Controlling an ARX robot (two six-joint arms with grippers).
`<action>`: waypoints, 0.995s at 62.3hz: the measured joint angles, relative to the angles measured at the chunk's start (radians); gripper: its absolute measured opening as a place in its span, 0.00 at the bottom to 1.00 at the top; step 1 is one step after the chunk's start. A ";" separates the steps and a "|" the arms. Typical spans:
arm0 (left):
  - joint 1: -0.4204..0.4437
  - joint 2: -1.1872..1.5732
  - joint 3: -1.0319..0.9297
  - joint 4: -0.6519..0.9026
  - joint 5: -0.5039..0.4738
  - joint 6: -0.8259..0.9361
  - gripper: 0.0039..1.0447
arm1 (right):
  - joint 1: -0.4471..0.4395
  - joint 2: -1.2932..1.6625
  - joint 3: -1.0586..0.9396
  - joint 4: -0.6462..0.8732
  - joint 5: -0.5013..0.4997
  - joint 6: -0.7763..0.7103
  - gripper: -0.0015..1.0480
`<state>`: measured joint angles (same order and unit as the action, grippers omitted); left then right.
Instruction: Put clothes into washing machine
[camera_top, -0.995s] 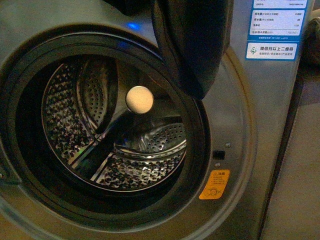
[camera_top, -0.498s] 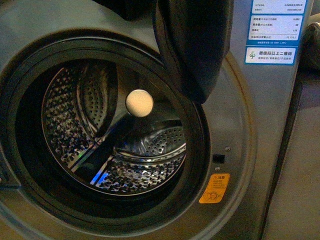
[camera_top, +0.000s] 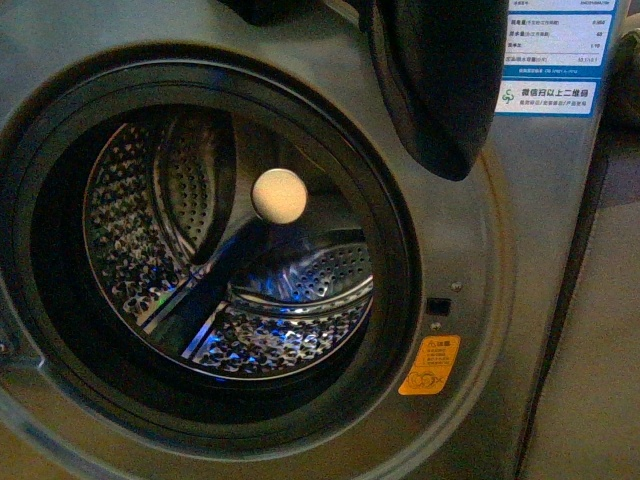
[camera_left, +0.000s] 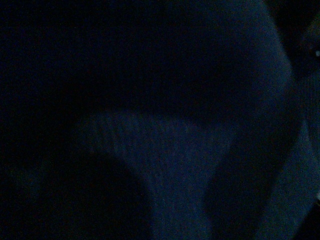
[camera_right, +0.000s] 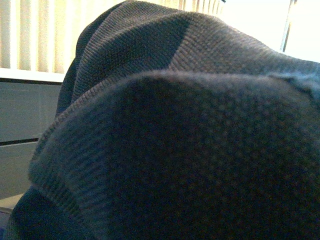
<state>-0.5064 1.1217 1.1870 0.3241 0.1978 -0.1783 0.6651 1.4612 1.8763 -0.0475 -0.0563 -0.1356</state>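
The washing machine (camera_top: 520, 300) fills the front view, grey and metallic. Its round porthole (camera_top: 395, 260) has a thick black rim and is open to the camera. Inside, the steel drum (camera_top: 130, 200) is perforated. It shows two raised paddles (camera_top: 195, 180) and a round cream disc (camera_top: 279, 196) at the back wall. Blue reflections lie on the lower part of the drum.

The clothes (camera_top: 440, 80) are not in the drum. They hang down from the top edge of the front view, a dark navy fold in front of the upper right part of the machine. The lower end of the fold is just to the right of the porthole rim and hangs free. Just beside the fold, to the right, are the blue-white labels (camera_top: 555, 50). An orange sticker (camera_top: 429, 366) is lower on the front panel, under a small black square (camera_top: 438, 306).

The left wrist view is dark, so I tell nothing from it. In the right wrist view the clothes (camera_right: 200, 150) are very close and cover almost the whole picture. The knitted texture is clear, with one thick fold in front of another. Behind the fabric are pale vertical blinds (camera_right: 30, 35) and bright light.

The left gripper and the right gripper do not appear in any view. I cannot tell whether their fingers are wide, narrow or holding the fabric.
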 joint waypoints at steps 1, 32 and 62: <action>-0.001 0.003 0.003 0.003 -0.006 -0.002 0.94 | 0.000 0.000 0.000 0.000 0.000 0.000 0.13; -0.064 0.167 0.137 0.089 -0.231 -0.048 0.94 | -0.003 0.000 0.000 0.000 0.003 0.000 0.13; -0.018 0.179 0.146 0.148 -0.355 -0.060 0.37 | -0.003 0.000 0.000 0.001 -0.001 0.000 0.43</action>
<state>-0.5247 1.3003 1.3327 0.4725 -0.1574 -0.2382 0.6624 1.4616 1.8763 -0.0467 -0.0574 -0.1356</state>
